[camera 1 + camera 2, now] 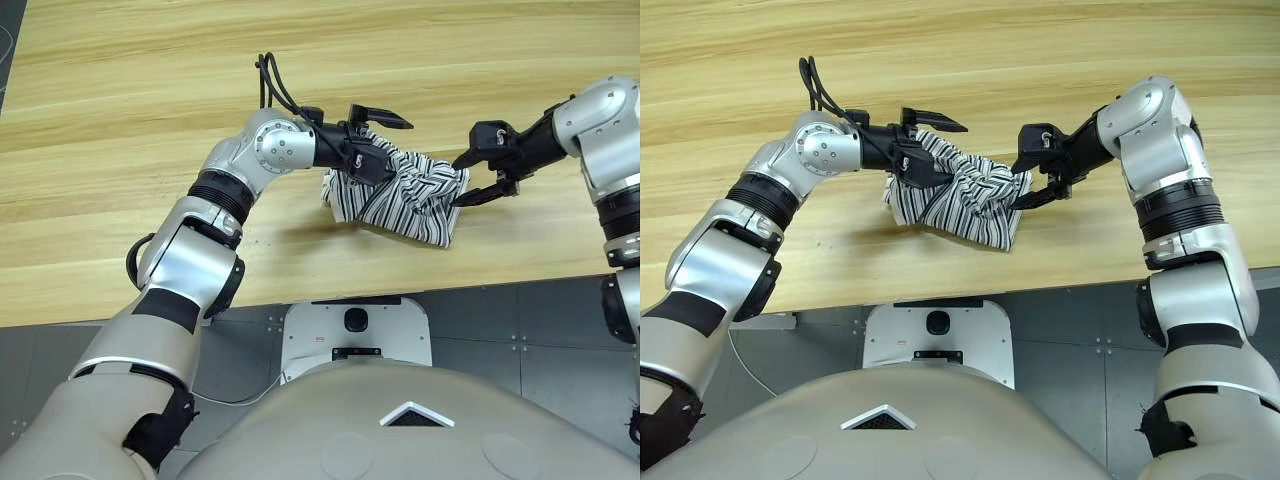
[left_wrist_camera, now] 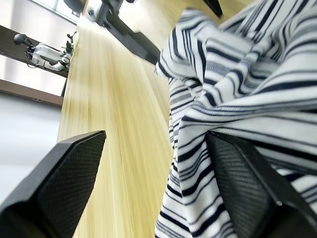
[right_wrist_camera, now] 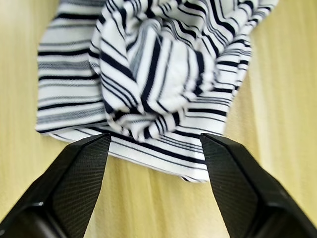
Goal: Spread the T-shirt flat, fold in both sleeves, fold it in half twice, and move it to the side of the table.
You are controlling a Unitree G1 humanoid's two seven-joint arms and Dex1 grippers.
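A black-and-white striped T-shirt (image 1: 400, 190) lies crumpled in a heap on the wooden table (image 1: 130, 110), close to its front edge. My left gripper (image 1: 385, 142) is open at the heap's left side, one finger (image 1: 392, 119) raised above the cloth and the other pressed into the folds. In the left wrist view the T-shirt (image 2: 237, 74) drapes over one finger (image 2: 247, 193), while the other finger (image 2: 64, 183) is bare. My right gripper (image 1: 460, 180) is open at the heap's right edge, its fingertips (image 3: 79, 183) reaching just over the T-shirt (image 3: 148, 64).
The table's front edge (image 1: 420, 288) runs just below the heap, with grey floor beyond it. Bare wood stretches far behind and to the left of the shirt. A dark ledge (image 2: 29, 44) with a small device on it stands off past the table's end.
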